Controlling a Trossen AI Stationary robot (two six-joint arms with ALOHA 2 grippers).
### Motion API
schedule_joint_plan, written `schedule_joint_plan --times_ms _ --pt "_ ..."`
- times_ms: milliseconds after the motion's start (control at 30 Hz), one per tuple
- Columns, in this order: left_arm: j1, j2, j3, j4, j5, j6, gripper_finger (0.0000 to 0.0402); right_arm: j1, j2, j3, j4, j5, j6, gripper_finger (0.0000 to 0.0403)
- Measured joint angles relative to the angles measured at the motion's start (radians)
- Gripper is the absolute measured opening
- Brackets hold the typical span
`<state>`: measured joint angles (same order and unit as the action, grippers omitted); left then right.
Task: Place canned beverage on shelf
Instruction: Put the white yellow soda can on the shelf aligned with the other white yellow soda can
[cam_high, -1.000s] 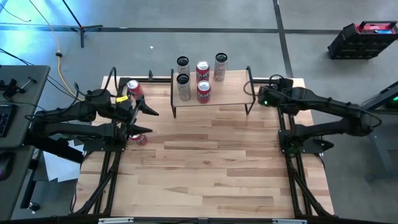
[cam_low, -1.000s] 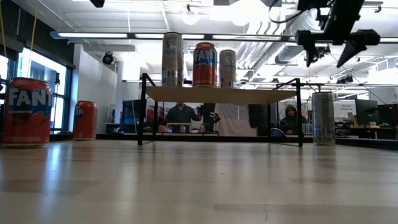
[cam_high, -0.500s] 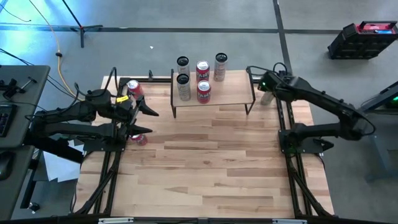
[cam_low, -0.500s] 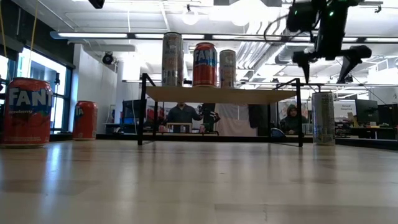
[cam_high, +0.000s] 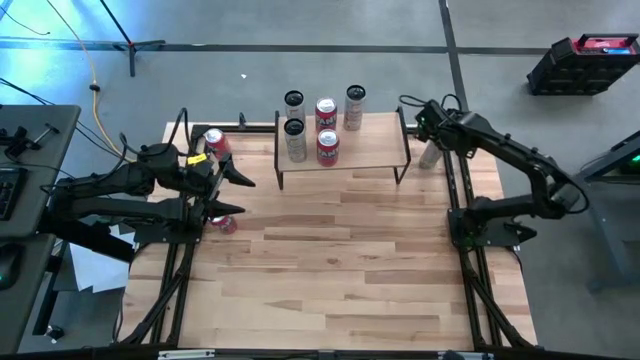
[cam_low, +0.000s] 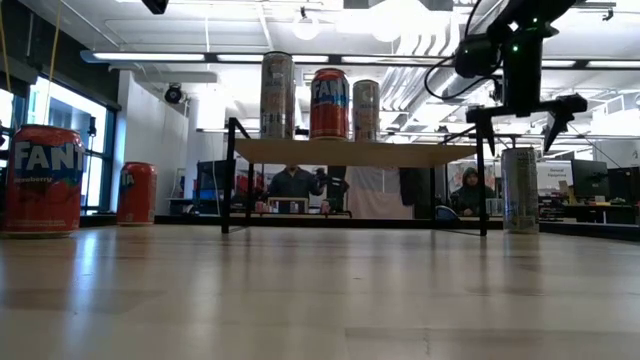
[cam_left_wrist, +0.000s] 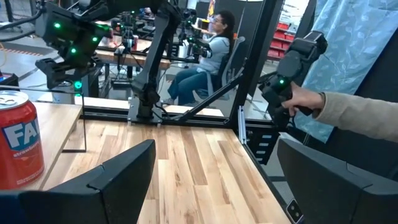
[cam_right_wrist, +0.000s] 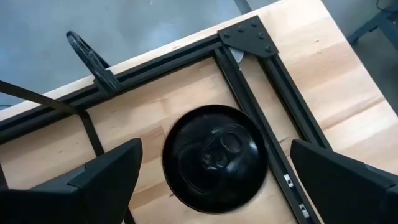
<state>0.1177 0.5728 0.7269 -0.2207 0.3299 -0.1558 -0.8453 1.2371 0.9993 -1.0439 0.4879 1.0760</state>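
The shelf (cam_high: 365, 150), a light plank on black legs, stands at the table's far middle with several silver and red cans (cam_low: 329, 103) upright on it. A silver can (cam_high: 430, 157) stands upright on the table just right of the shelf (cam_low: 350, 152). My right gripper (cam_low: 518, 110) hangs open above this can (cam_low: 519, 190), tipped downward, a finger out to each side of its dark top (cam_right_wrist: 211, 162), touching nothing. My left gripper (cam_high: 236, 195) waits open and level at the table's left. Two red cans (cam_high: 215, 143) (cam_high: 226, 223) stand near it.
The black frame rails and a corner plate (cam_right_wrist: 249, 31) run close past the silver can at the table's far right corner. The shelf's right legs (cam_low: 481, 180) stand beside that can. Beyond the table a person sits (cam_left_wrist: 208, 46), and a sleeve and hand (cam_left_wrist: 311, 102) hold a controller.
My right gripper has swung toward the table's far edge and come down, tipping further downward, until it hangs over the silver can beside the shelf. The cans and my left arm have kept still.
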Motion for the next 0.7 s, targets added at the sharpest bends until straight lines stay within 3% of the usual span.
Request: schedule_joint_plan --times_ms 467,700 --pt "0.0 0.0 0.0 -0.043 -0.001 -0.017 0.0328 -0.102 0.079 0.0 0.011 -0.151 -0.014 0.034" --pt "-0.001 0.0 0.0 -0.045 -0.001 -0.025 0.0328 -0.134 0.079 0.0 0.018 -0.161 -0.052 0.0305"
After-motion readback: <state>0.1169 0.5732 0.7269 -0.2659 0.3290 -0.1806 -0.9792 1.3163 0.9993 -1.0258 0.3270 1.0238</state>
